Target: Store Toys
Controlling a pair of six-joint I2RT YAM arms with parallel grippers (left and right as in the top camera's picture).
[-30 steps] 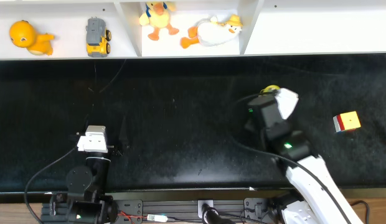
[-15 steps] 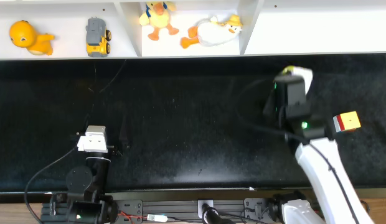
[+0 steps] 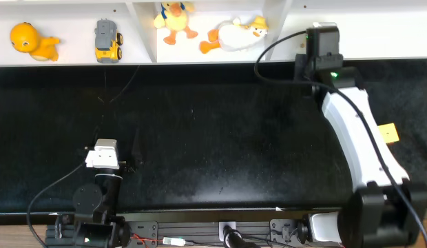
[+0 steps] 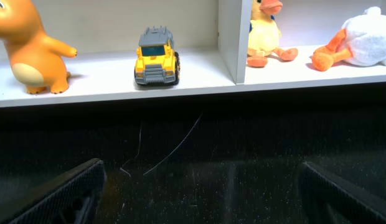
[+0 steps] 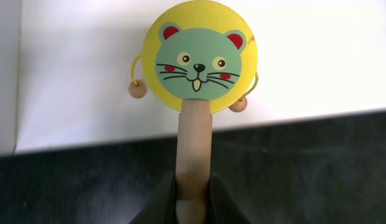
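A yellow hand drum (image 5: 200, 68) with a green cat face, a wooden handle and two bead strikers stands over the white floor of the shelf's right compartment (image 5: 317, 56). My right gripper (image 5: 192, 200) is shut on the handle's lower end. From above, the right gripper (image 3: 322, 33) is at the shelf's (image 3: 379, 31) front edge, covering the drum. My left gripper (image 3: 103, 153) is held up above the black mat near its base, and its fingers (image 4: 62, 193) stand wide open with nothing between them.
The shelf holds an orange figure (image 3: 31, 40), a yellow truck (image 3: 108, 40), a yellow duck plush (image 3: 174, 19) and a white duck plush (image 3: 235, 34). A yellow and red cube (image 3: 388, 132) lies on the mat (image 3: 213, 131) beside the right arm.
The right arm has carried the drum from the middle right of the mat up to the shelf's right compartment. The left arm has not moved.
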